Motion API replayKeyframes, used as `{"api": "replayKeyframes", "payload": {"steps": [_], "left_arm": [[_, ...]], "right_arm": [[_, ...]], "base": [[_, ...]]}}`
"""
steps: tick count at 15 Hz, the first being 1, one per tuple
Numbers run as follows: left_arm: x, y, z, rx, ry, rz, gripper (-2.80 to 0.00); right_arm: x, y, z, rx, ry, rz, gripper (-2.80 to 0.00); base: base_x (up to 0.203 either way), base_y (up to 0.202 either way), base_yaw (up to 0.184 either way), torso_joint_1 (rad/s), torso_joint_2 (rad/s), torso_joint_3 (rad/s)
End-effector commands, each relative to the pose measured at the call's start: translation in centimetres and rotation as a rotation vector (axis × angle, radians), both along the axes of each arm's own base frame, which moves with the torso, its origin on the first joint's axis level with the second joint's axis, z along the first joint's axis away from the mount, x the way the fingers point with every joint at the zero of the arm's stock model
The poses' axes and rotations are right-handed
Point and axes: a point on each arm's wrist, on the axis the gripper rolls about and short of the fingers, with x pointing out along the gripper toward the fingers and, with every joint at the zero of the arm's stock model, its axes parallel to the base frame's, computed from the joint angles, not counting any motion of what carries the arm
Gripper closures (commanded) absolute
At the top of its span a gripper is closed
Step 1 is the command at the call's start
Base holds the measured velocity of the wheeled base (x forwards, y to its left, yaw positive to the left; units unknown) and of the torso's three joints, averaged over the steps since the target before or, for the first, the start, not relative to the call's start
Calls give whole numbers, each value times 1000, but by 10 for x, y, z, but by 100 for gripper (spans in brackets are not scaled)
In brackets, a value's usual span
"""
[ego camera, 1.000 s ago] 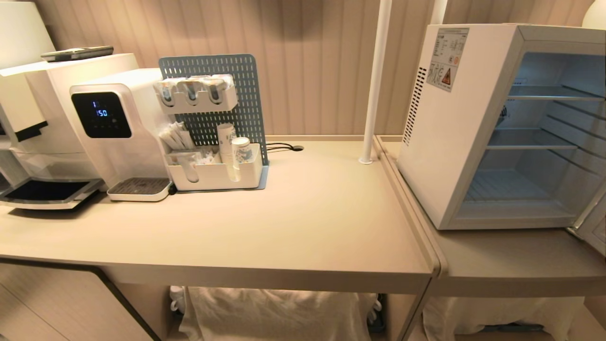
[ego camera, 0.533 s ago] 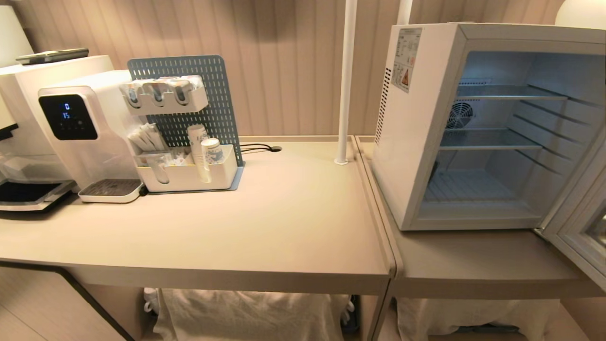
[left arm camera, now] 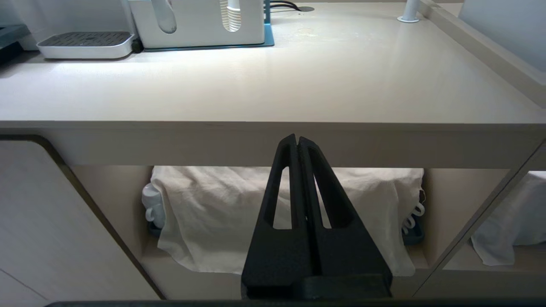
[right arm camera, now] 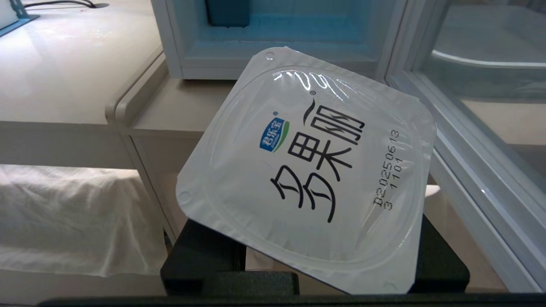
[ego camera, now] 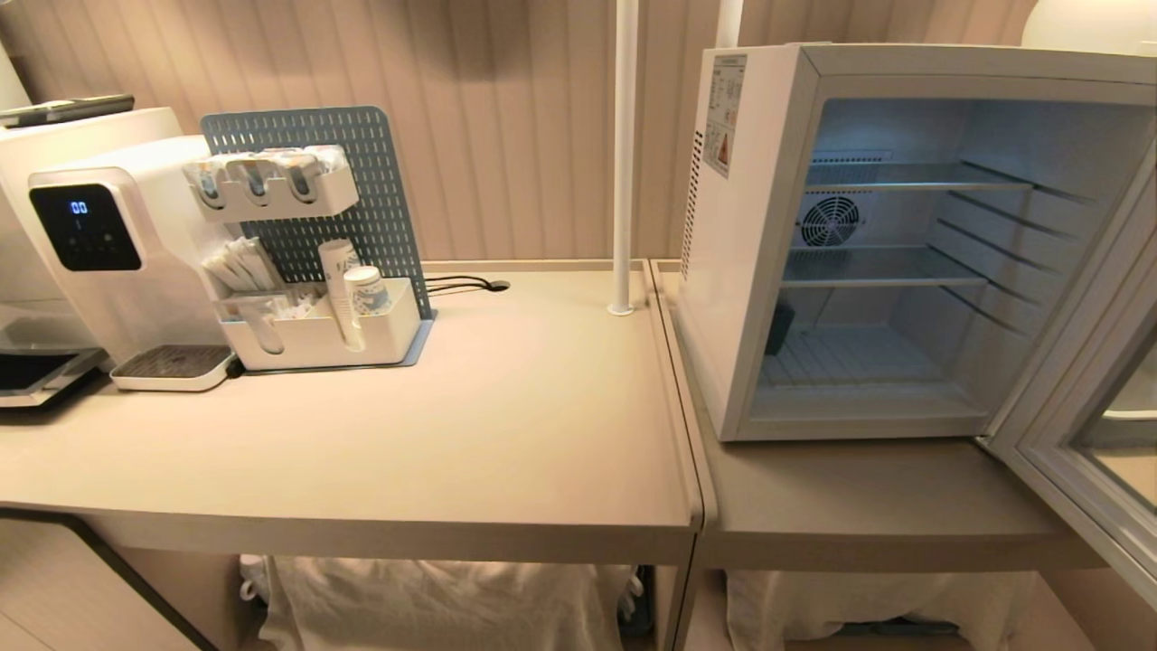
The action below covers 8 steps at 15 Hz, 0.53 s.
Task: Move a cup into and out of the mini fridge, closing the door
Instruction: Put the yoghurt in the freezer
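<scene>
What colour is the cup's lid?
White, with black lettering and a small blue-and-green logo; the lid shows best in the right wrist view.

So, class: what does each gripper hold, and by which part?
Right gripper grips the cup below its lid; exact contact is hidden. Left gripper is shut, empty.

White mini fridge [ego camera: 741, 271], blue-grey pegboard [ego camera: 362, 181], beige table [ego camera: 506, 407].

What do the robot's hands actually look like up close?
Matte black plastic. The left hand has two flat fingers tapering to a point, each with a long slot cut through it. Of the right hand only blocky black finger bases show. No cables or markings visible.
</scene>
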Motion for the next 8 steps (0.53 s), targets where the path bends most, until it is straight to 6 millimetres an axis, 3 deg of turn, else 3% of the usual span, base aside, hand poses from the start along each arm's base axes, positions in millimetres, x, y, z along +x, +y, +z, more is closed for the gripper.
{"api": "replayKeyframes", "payload": {"steps": [1, 8], "left_arm": [[0, 0, 0, -3, -2, 0, 0], [0, 0, 0, -3, -3, 0, 0]], "right_arm": [[0, 0, 0, -3, 2, 3, 0], [0, 0, 0, 2, 1, 0, 0]], "base": [[0, 0, 0, 0, 0, 0], [0, 0, 0, 0, 0, 0]]}}
